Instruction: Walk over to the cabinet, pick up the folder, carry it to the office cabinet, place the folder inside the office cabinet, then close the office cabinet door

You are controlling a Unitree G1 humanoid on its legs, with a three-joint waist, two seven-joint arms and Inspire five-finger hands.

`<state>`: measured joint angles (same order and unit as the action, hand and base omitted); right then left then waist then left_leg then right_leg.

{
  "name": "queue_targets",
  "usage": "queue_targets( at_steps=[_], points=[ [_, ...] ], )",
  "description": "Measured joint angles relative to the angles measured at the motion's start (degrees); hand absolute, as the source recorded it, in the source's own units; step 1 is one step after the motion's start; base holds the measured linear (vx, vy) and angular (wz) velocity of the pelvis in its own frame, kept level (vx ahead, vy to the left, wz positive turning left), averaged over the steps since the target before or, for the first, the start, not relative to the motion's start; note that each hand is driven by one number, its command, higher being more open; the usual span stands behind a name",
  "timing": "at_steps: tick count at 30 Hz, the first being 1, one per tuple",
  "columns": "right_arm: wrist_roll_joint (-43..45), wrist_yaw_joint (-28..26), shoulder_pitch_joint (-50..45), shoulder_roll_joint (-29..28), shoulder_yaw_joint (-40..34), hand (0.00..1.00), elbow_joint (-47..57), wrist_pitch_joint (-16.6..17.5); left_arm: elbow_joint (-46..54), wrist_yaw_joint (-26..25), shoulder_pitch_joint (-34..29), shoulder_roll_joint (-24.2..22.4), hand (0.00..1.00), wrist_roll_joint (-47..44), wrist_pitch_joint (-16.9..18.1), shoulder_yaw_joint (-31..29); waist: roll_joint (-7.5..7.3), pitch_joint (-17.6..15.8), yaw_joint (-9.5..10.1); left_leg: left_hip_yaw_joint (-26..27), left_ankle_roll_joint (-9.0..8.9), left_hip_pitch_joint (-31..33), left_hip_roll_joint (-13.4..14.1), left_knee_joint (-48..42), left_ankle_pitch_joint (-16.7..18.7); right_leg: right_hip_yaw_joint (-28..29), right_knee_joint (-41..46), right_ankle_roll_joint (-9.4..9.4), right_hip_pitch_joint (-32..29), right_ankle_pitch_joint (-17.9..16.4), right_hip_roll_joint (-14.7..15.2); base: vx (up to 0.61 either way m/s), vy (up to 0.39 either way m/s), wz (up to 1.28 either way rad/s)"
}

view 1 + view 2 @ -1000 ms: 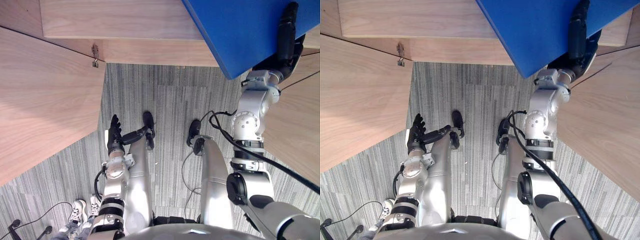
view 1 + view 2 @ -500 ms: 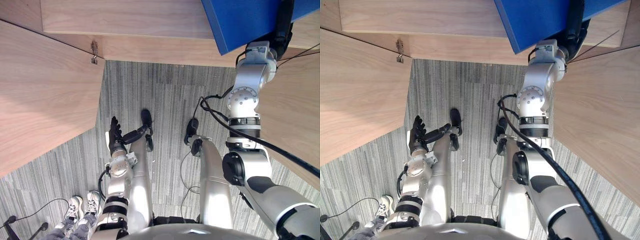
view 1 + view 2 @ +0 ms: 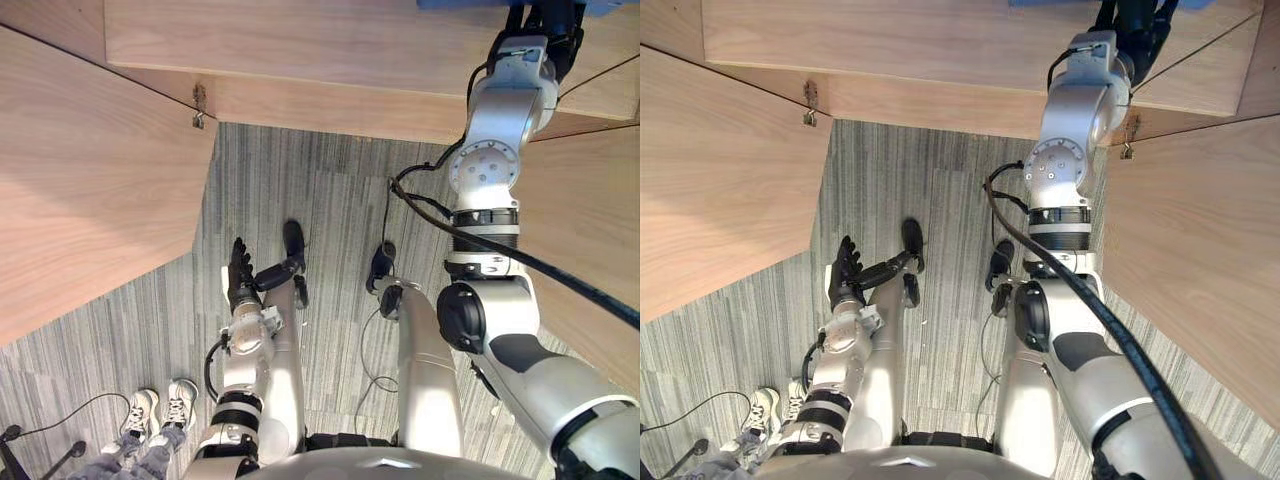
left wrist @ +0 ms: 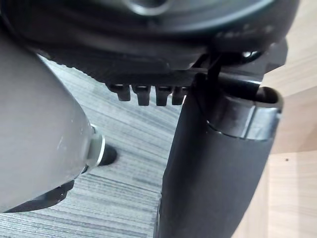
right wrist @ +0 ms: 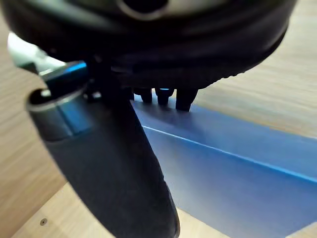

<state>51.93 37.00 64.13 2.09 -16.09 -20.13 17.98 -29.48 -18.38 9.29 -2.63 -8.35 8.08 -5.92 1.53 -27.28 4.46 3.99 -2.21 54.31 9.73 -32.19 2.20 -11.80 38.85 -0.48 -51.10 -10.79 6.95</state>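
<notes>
R hand [image 5: 114, 158] is up at far end of reach, inside the cabinet [image 3: 300, 40] opening. It's letting go of the folder [image 5: 237, 173]: thumb lies across near face, fingertips [image 5: 163, 94] sit on far edge w/ blue reflecting on them, so it's still between the two. Folder is blue, flat face toward wrist cam, w/ a pale crease line running along it. Pale wood shows behind and below it; can't tell if it rests on that wood or hangs just above. In head views folder is a thin blue sliver at the very top, over the shelf, w/ R hand dark just below it and R arm stretched straight up from the shoulder.

Outward from there: shelf has a lighter front strip running across. L door [image 3: 90, 190] stands open, swung wide to the robot's left, w/ a small metal hinge [image 3: 200, 105] at its inner top corner. R door [image 3: 1200, 260] also open, swung to the right, w/ its own hinge near R forearm. Between doors is grey striped carpet floor [image 3: 320, 200].

L hand [image 3: 238, 278] hangs low by the left side, well apart from cabinet and folder, fingers straight and relaxed, holding nothing. A person's light shoes [image 3: 150, 410] stand on carpet at lower left, behind L arm
</notes>
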Motion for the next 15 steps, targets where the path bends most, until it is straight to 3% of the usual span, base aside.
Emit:
queue_targets(
  at_steps=[7, 15],
  points=[
    [0.22, -0.27, 0.09, -0.14, 1.65, 1.0, -1.73, 0.0, -1.29, 0.06, 1.01, -0.13, 1.0, -0.01, -0.23, 0.12, -0.06, 0.28, -0.1, 0.3, -0.35, -0.98, 0.01, 1.04, -0.52, 0.05, -0.19, -0.28, 0.45, 0.2, 0.0, 0.01, 0.005, 0.0],
    [1.09, -1.9, 0.08, 0.34, 6.13, 1.0, -4.76, -2.34, -2.15, 0.08, 1.04, 0.01, 1.0, -0.04, -0.65, 0.02, 0.06, 0.53, -0.5, 0.4, -0.44, -1.82, 0.19, 1.85, -0.74, -0.2, -0.85, -0.46, 1.33, 0.51, -0.15, 0.01, 0.019, -0.01]
  ],
)
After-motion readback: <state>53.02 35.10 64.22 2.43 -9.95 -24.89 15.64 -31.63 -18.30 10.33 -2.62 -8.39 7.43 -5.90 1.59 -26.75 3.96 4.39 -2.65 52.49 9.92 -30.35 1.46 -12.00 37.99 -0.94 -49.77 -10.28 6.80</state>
